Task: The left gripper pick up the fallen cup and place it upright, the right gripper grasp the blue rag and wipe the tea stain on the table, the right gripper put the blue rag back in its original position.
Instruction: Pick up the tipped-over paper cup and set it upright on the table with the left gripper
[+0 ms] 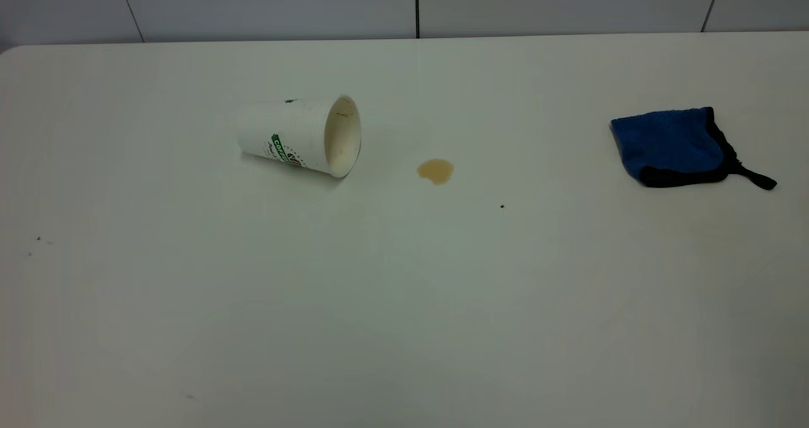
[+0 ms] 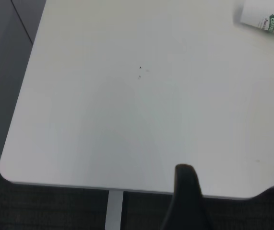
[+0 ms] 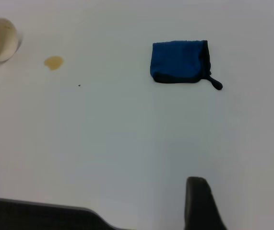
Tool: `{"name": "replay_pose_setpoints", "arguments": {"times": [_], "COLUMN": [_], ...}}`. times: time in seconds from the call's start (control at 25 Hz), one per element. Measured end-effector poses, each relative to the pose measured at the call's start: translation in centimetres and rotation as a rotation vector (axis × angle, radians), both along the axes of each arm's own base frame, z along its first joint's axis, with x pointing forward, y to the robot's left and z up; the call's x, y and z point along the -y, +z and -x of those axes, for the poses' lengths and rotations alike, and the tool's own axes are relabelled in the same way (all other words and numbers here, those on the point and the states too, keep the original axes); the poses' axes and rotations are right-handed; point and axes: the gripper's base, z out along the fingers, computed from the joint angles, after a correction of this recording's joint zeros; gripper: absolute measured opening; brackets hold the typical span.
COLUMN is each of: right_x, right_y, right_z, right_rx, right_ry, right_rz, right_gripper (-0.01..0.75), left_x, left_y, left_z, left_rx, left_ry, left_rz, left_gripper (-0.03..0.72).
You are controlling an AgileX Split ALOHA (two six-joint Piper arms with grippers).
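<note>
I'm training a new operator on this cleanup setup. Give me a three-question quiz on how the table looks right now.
1. True or false: the cup stands upright on the table.
2. In the exterior view, what lies between the cup and the blue rag?
A. a spoon
B. the tea stain
C. a lid
3. Fill in: the blue rag's black loop tail points ____ from the cup.

Key:
1. False; it lies on its side, its mouth turned toward the stain.
2. B
3. away

Only one finger tip of the left gripper and of the right gripper shows, near the table edge, far from everything.
</note>
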Motion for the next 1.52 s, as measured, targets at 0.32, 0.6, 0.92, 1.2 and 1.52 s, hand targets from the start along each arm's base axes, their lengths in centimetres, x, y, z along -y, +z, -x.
{"name": "replay_pose_setpoints", "arguments": {"times": [0.32, 0.6, 0.92, 1.2, 1.52], "right_x": [0.0, 0.0, 0.0, 0.0, 0.0], "right_y": [0.0, 0.0, 0.0, 0.0, 0.0], "right_z": [0.0, 0.0, 0.0, 0.0, 0.0], "right_rx": [0.0, 0.0, 0.0, 0.0, 0.0], "right_ry": [0.0, 0.0, 0.0, 0.0, 0.0], "right_rz": [0.0, 0.0, 0.0, 0.0, 0.0], "right_gripper": [0.412, 0.374, 0.334, 0.297, 0.249], "left_x": [0.0, 0.0, 0.0, 0.0, 0.03], "left_y": [0.0, 0.0, 0.0, 0.0, 0.0], "left_z": [0.0, 0.0, 0.0, 0.0, 0.0], "left_rx": [0.0, 0.0, 0.0, 0.0, 0.0], "left_ry": [0.0, 0.0, 0.0, 0.0, -0.002], "left_rz": [0.0, 0.0, 0.0, 0.0, 0.003], "left_gripper": [0.581, 0.581, 0.581, 0.581, 0.581]}}
